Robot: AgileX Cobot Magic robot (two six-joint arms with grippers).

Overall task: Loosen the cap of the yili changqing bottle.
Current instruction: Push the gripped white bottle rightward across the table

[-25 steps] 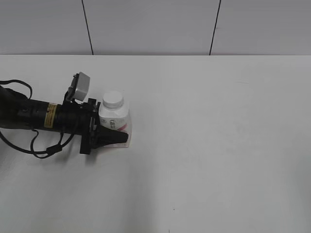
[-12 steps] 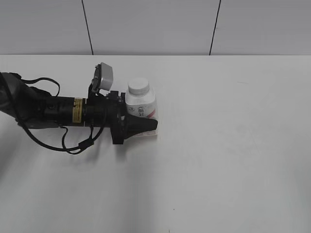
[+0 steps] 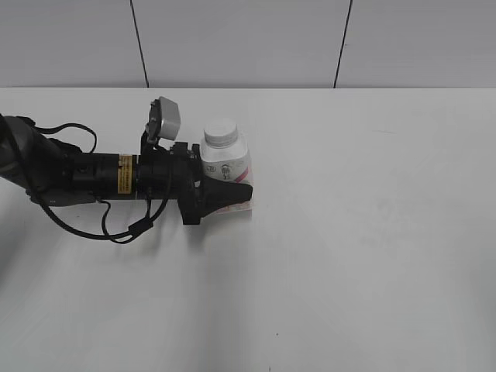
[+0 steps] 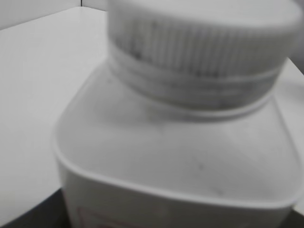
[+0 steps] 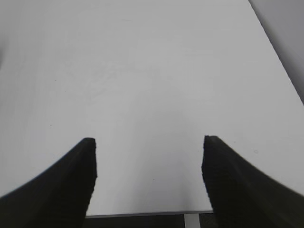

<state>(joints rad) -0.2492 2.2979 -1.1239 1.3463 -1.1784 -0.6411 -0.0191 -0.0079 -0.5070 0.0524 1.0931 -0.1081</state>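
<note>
Bottle (image 3: 225, 172): held upright just above the white table (image 3: 364, 232), left of the middle in the exterior view; white squarish body with a pink-red label on its lower front
Cap (image 3: 221, 132): white, flat-topped, seated on the bottle's neck; the left wrist view (image 4: 204, 35) shows its ribbed side close up and blurred, with a ring below it
Left gripper (image 3: 232, 191): is low above the table, reaching in from the left edge; its black fingers (image 3: 225, 194) are closed around the bottle's lower body, the near finger crossing the front of the label
Left wrist view: bottle shoulder (image 4: 180, 152) fills the picture, with dark finger edges at the bottom corners
Right gripper (image 5: 148, 156): fingers spread wide, nothing between them, only bare table below; not seen in the exterior view
Right fingers (image 5: 61, 190): two dark tips at the bottom of the right wrist view, well apart
Wall (image 3: 248, 43): pale panels with dark seams behind the table
</note>
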